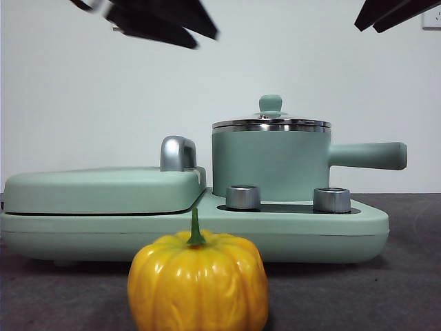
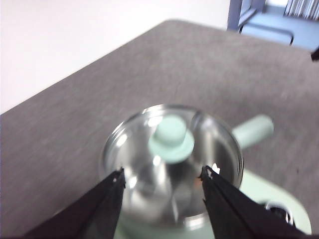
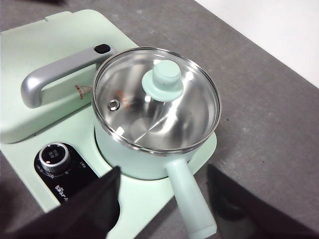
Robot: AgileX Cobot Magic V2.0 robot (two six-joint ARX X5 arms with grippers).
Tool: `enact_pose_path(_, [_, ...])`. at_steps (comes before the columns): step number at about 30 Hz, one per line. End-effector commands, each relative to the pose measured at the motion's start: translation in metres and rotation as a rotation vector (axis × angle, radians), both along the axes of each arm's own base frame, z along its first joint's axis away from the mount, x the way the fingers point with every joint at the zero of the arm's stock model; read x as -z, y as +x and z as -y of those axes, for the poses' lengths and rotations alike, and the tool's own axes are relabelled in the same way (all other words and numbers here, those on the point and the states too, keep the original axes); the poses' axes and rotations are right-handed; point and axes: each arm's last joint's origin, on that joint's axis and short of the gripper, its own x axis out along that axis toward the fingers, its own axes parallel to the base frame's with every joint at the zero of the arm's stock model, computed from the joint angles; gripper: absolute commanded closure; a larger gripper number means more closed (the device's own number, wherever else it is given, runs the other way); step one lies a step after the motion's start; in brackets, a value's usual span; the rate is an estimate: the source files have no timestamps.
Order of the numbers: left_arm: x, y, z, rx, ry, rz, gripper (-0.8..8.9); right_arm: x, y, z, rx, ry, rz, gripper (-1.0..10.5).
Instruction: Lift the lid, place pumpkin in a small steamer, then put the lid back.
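The lid [image 3: 155,97] is sitting on the small steamer [image 1: 270,165]. The pumpkin [image 1: 198,281] is resting on the worktop [image 1: 406,276] near its front edge. Both the left pincer [image 2: 162,178] and the right pincer [image 3: 162,174] are hovering above, released.

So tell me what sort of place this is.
Probably a lab or test bench, not a home kitchen: a mint-green cooker base on a bare grey table, a blank white wall, and a plastic-looking pumpkin.
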Motion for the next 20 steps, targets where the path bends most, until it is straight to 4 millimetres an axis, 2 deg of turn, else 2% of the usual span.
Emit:
enact_pose_path(1, [0.004, 0.012, 0.019, 0.004, -0.095, 0.005, 5.64, -0.007, 0.001, -0.002, 0.011, 0.037, 0.006, 6.4])
enact_pose_path(6, [0.019, 0.028, 0.045, 0.030, -0.151, 0.018, 5.64, -0.008, 0.002, -0.002, 0.012, 0.048, 0.022, 6.4])
enact_pose_path(13, [0.028, 0.044, 0.074, 0.065, -0.135, 0.003, 5.63, -0.008, 0.002, -0.002, 0.014, 0.051, 0.022, 6.4])
enact_pose_path(20, [0.045, 0.055, 0.085, 0.019, -0.053, 0.018, 5.64, -0.008, 0.002, -0.002, 0.014, 0.051, 0.022, 6.4])
